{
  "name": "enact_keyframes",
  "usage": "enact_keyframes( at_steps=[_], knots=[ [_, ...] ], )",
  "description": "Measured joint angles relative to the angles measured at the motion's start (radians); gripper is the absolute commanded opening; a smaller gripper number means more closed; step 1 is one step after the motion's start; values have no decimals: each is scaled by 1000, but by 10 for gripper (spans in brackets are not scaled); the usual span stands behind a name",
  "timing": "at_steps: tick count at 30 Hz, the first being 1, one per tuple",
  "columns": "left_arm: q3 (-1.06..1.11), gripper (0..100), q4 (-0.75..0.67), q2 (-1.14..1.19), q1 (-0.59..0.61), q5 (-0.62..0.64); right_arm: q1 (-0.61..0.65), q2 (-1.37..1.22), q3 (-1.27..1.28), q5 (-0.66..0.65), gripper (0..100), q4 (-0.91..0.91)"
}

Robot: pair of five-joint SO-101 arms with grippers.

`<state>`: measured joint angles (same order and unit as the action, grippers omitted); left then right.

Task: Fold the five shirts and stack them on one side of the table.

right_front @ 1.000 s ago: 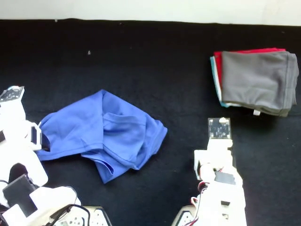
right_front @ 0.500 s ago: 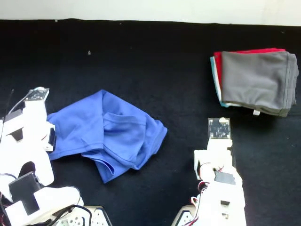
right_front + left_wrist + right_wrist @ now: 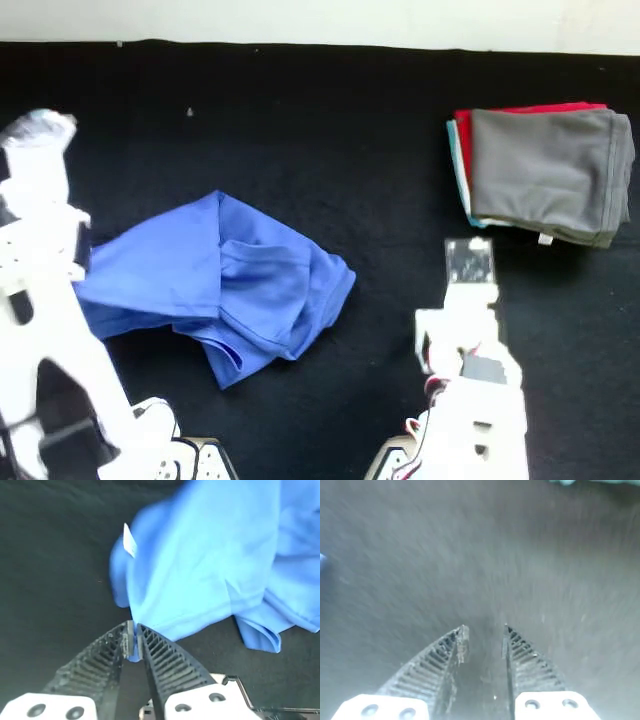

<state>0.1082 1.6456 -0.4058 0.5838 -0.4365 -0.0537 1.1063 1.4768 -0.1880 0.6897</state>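
blue shirt (image 3: pixel 225 285): plain mid blue, no print, with a small white tag (image 3: pixel 129 541) at one edge
grey shirt (image 3: pixel 545 175): plain dark grey, top of the far right stack
red shirt (image 3: pixel 463 130): bright red edge under the grey
teal shirt (image 3: pixel 456 160): thin teal edge, with a white one below
bench (image 3: pixel 330 130): plain black
left claw (image 3: pixel 134 642): black ribbed fingers, white base
right claw (image 3: pixel 484 640): black ribbed fingers, white base
wall (image 3: pixel 320 20): off-white

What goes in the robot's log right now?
left hand: shut on crumpled blue cloth shirt | right hand: open, empty | folded shirt stack: untouched

Blue shirt (image 3: pixel 225 285) lies crumpled; folded stack (image 3: pixel 545 175) sits well apart.
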Motion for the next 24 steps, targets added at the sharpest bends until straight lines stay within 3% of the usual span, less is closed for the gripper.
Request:
enact_keyframes(
  at_steps=[3,7,12,16,24],
  knots=[
    [-132,9,72,-26,0,-28,64,-6,-181,0,119,123],
    [-163,9,60,-31,81,-87,199,-133,-405,0,119,224],
    [-178,9,-3,66,238,-144,334,-422,-690,0,123,298],
    [-195,9,-14,245,318,-149,468,-680,-941,0,204,381],
    [-315,9,2,410,358,-149,678,-1160,-1379,0,228,505]
  ],
)
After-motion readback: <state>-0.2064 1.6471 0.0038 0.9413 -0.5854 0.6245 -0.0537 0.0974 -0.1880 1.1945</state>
